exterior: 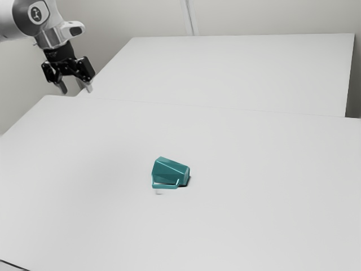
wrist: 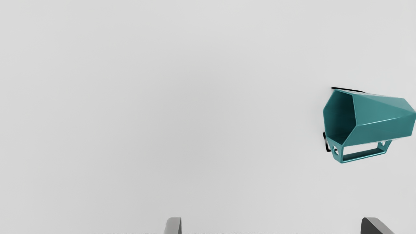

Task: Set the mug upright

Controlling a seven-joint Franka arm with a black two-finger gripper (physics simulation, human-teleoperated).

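Observation:
A teal faceted mug (exterior: 170, 171) lies on its side on the white table, its handle toward the exterior view's bottom edge. My gripper (exterior: 76, 89) hangs high above the table at the exterior view's upper left, well apart from the mug. In the wrist view the mug (wrist: 380, 118) shows its dark open mouth and its boxy handle. The gripper (wrist: 271, 224) is open there, its two fingertips wide apart with nothing between them.
The white table (exterior: 237, 226) spreads under the mug. Behind it, a second white surface (exterior: 237, 73) stretches toward the pale wall. A thin dark line crosses the exterior view's lower left corner.

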